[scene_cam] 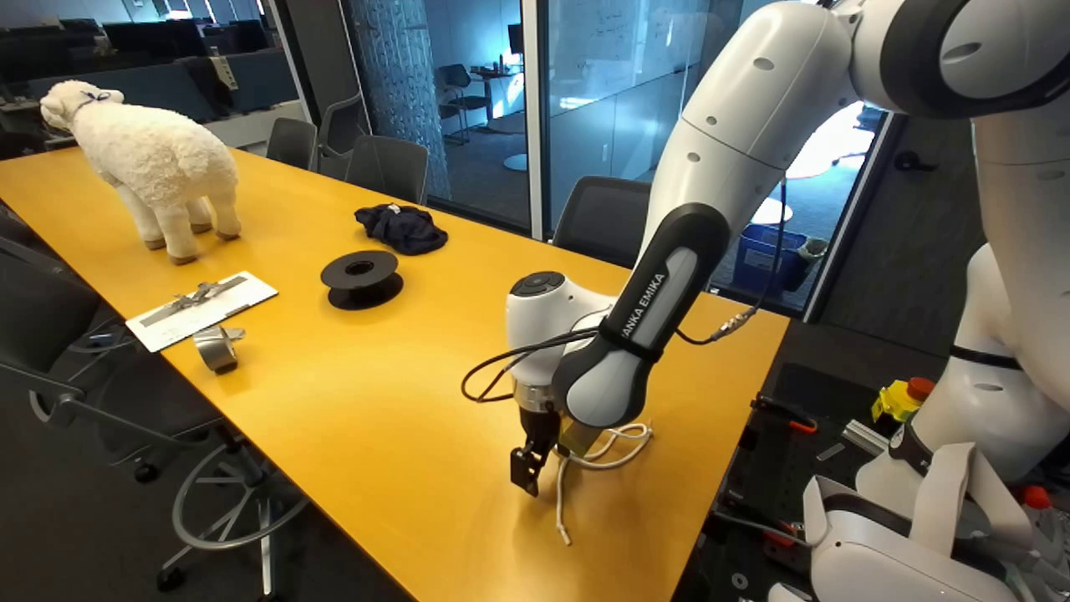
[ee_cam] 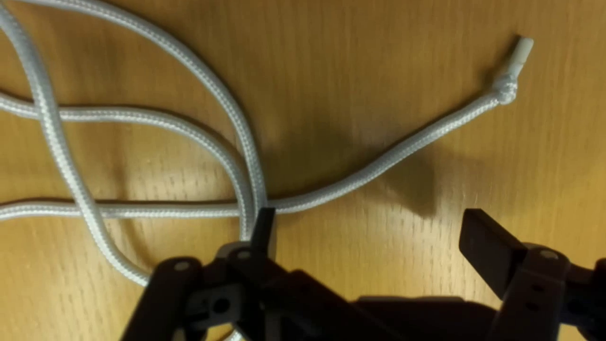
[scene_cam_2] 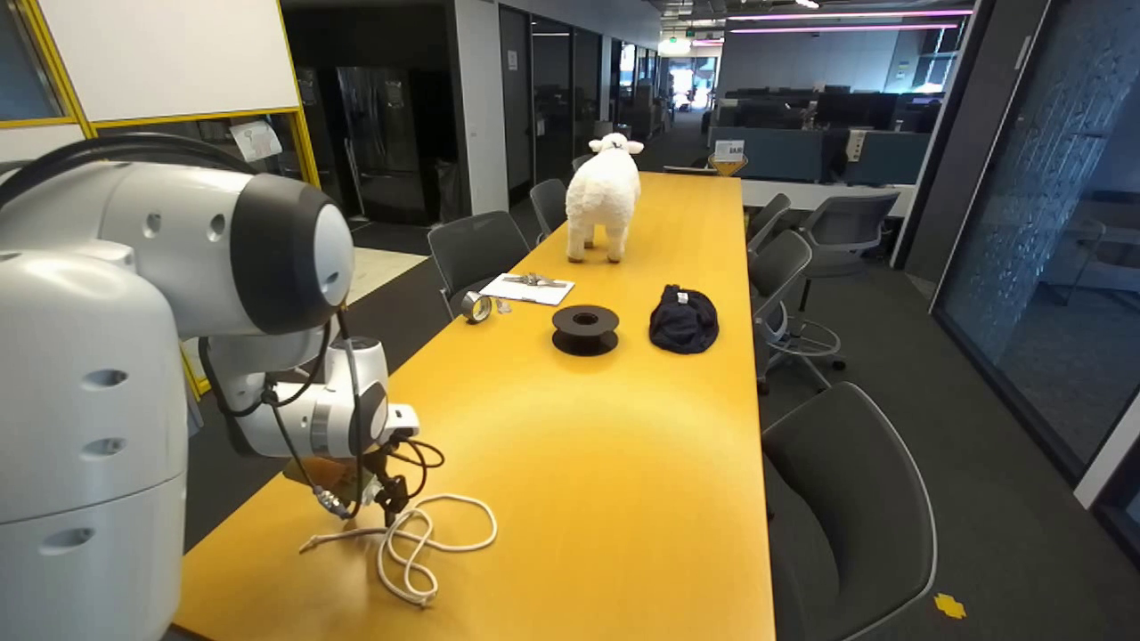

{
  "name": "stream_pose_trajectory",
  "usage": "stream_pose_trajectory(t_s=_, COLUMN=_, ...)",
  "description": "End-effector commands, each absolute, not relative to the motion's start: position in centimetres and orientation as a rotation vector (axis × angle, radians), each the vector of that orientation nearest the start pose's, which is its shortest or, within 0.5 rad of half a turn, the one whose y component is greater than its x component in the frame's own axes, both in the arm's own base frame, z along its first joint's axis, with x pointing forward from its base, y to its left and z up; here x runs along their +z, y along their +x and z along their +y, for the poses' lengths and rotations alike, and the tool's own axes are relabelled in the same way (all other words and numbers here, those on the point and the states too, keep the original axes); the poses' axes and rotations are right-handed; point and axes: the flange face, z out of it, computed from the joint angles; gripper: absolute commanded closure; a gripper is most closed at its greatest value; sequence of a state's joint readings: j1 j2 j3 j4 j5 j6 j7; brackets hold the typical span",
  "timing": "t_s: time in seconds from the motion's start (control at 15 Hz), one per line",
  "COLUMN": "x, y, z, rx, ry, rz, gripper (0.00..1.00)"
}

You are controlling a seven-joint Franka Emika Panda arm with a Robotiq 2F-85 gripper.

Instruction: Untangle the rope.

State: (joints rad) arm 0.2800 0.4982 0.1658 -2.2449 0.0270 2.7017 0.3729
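In the wrist view, the end effector (ee_cam: pixel 369 232) stands wide, with bare bench (ee_cam: pixel 378 265) in its gap. Loops of rope (ee_cam: pixel 165 210) fill the left of the frame and run behind the finger (ee_cam: pixel 264 228) at lower middle; I cannot tell if they touch it. A rope end crosses above the gap to the upper right. In an exterior view, there is room over the bench in the middle of the frame. The big arm (scene_cam_2: pixel 80 338) blocks the left. Higher up, a black spool (scene_cam_2: pixel 585 331) and a dark cloth (scene_cam_2: pixel 684 324) are in the way.

Pale rope (ee_cam: pixel 247 208): overlapping loops, one end knotted
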Motion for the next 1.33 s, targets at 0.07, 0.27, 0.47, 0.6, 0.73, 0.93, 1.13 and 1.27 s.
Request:
stream_pose_trajectory(t_s=0.07, x=15.1, y=48.3, z=23.1, rx=0.063, ry=-3.054, rz=-0.047, gripper=0.00)
stream_pose_trajectory(t_s=0.27, x=15.5, y=48.2, z=23.3, rx=0.050, ry=-3.058, rz=-0.046, gripper=0.00)
stream_pose_trajectory(t_s=0.47, x=15.5, y=48.2, z=23.1, rx=0.050, ry=-3.062, rz=-0.035, gripper=0.00)
stream_pose_trajectory(t_s=0.6, x=15.3, y=48.2, z=22.7, rx=0.054, ry=-3.072, rz=-0.023, gripper=0.00)
stream_pose_trajectory(t_s=0.73, x=15.2, y=48.3, z=22.3, rx=0.054, ry=-3.082, rz=-0.010, gripper=0.00)
stream_pose_trajectory(t_s=0.93, x=15.1, y=48.4, z=21.6, rx=0.053, ry=-3.085, rz=0.007, gripper=0.00)
stream_pose_trajectory(t_s=1.13, x=14.8, y=48.3, z=21.6, rx=0.064, ry=-3.073, rz=-0.001, gripper=0.00)
stream_pose_trajectory(t_s=1.27, x=14.9, y=48.3, z=21.7, rx=0.065, ry=-3.071, rz=-0.008, gripper=0.00)
